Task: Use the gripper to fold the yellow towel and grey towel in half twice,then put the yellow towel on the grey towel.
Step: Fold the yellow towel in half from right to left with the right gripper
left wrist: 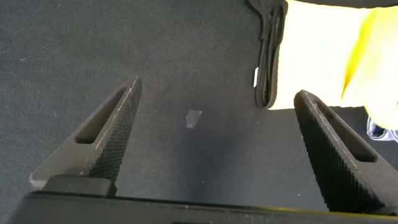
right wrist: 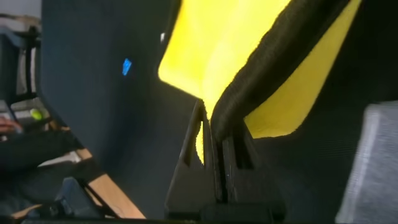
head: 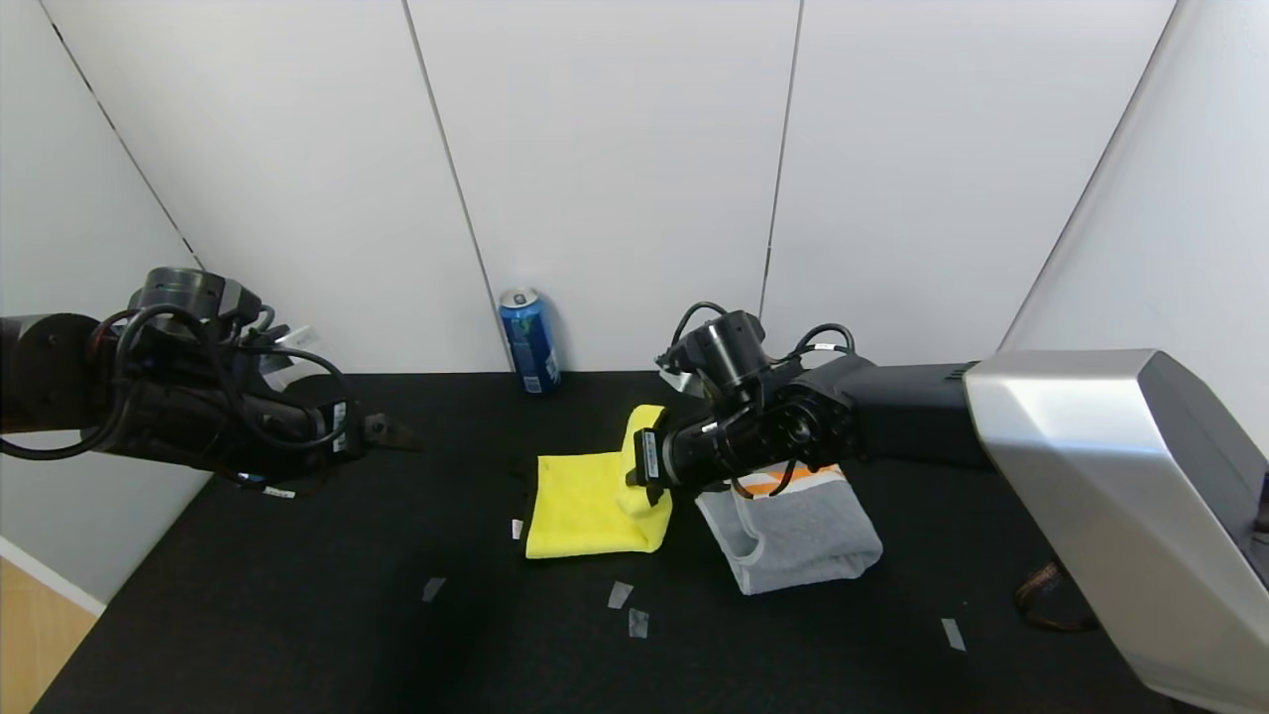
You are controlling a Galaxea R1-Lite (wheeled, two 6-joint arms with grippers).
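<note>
From my head camera, the right gripper (head: 649, 474) covers the yellow towel's (head: 585, 506) edge at 3 o'clock, and the arm hides the far end of the grey towel (head: 803, 531). In the left wrist picture the yellow towel is cut off at the frame edge. The can's (head: 528, 342) label is too small for me to read. The left gripper's (head: 397, 433) tips look tiny against the black table (head: 297, 615).

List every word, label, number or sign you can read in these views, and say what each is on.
None can be read.
Can: blue with green and white printing, too small to read.
Right arm's white label beside the right end effector: dark marks, illegible.
Left arm's white tags: illegible.
Yellow towel, grey towel: no print visible.
</note>
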